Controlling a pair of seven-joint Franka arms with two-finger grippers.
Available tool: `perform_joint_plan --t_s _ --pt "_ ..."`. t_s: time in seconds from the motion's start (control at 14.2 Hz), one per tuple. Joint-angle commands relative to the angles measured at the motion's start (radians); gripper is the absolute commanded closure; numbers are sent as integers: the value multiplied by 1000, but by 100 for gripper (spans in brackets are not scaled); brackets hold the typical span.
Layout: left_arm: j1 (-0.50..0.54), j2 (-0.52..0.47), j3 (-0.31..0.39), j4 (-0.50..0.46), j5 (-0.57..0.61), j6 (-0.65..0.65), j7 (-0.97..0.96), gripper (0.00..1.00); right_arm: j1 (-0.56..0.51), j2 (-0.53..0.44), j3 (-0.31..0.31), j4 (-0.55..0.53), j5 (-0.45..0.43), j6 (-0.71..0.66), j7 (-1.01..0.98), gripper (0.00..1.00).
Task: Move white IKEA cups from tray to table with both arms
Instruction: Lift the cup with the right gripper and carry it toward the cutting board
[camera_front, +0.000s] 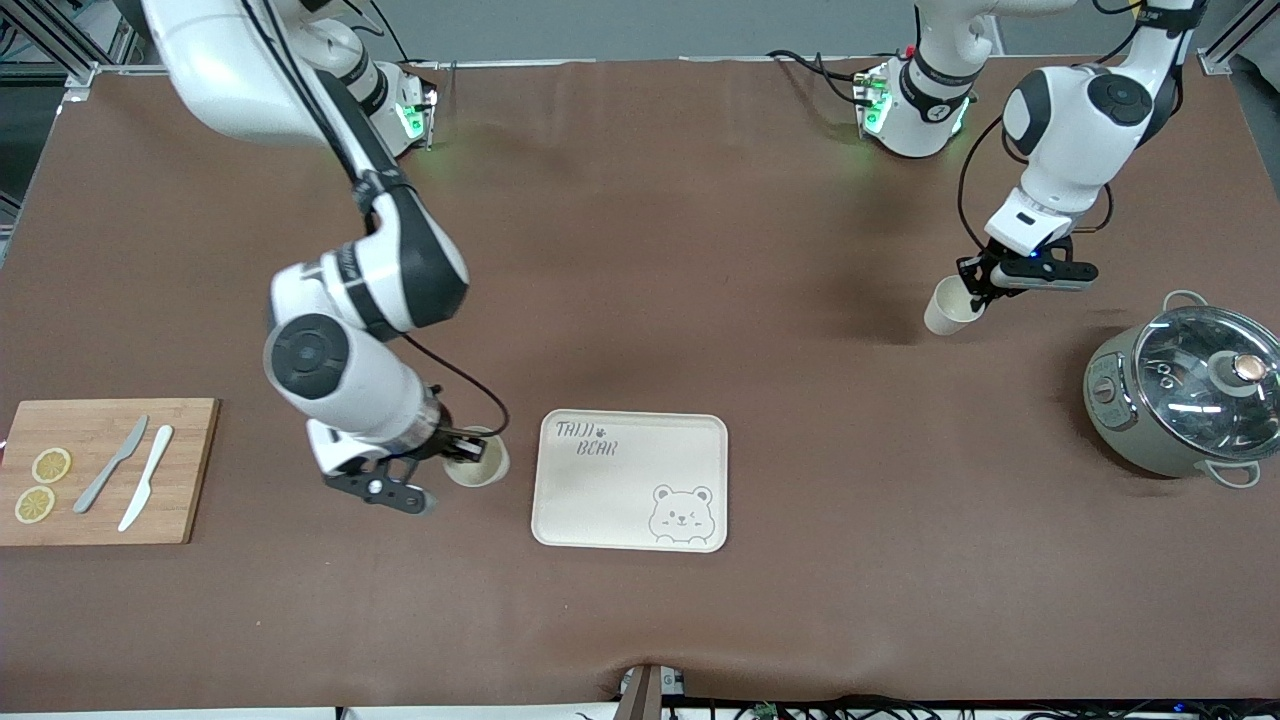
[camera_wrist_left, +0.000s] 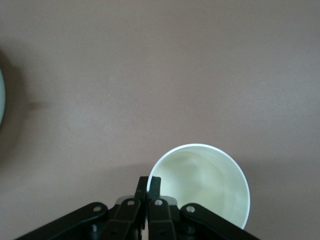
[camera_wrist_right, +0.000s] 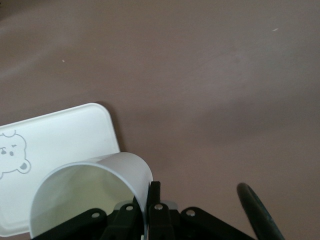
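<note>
While both grippers pinch cup rims, lower each upright. Left gripper (camera_front: 972, 292) clamps 1 cup (camera_front: 948, 306) over table (camera_front: 640, 250); right gripper (camera_front: 455, 447) clamps the other cup (camera_front: 480, 462) beside tray (camera_front: 560, 530).

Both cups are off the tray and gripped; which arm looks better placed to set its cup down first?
Probably left. The right gripper, shut on its cup, is higher up beside the tray. The left gripper holds its cup tilted above the table.
</note>
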Motion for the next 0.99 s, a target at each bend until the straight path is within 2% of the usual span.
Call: perform_joint_plan --t_s 0.0,0.14,0.56,0.77,0.91 --pt "-6 46 -1 -32 -39 88 33 100 -76 -118 19 -138 0 0 -133 100" --pt "-9 81 -1 -30 -39 127 33 100 -136 -173 20 -185 4 -30 -256 100" --pt "-10 133 -5 -29 -38 188 32 100 -327 -240 19 -189 4 -177 -605 100" --pt "-10 150 -7 -26 -38 204 32 100 -396 -244 17 -220 3 -155 -744 100" --pt "-12 166 -10 -23 -38 222 30 100 -415 -261 17 -284 3 -80 -787 100"
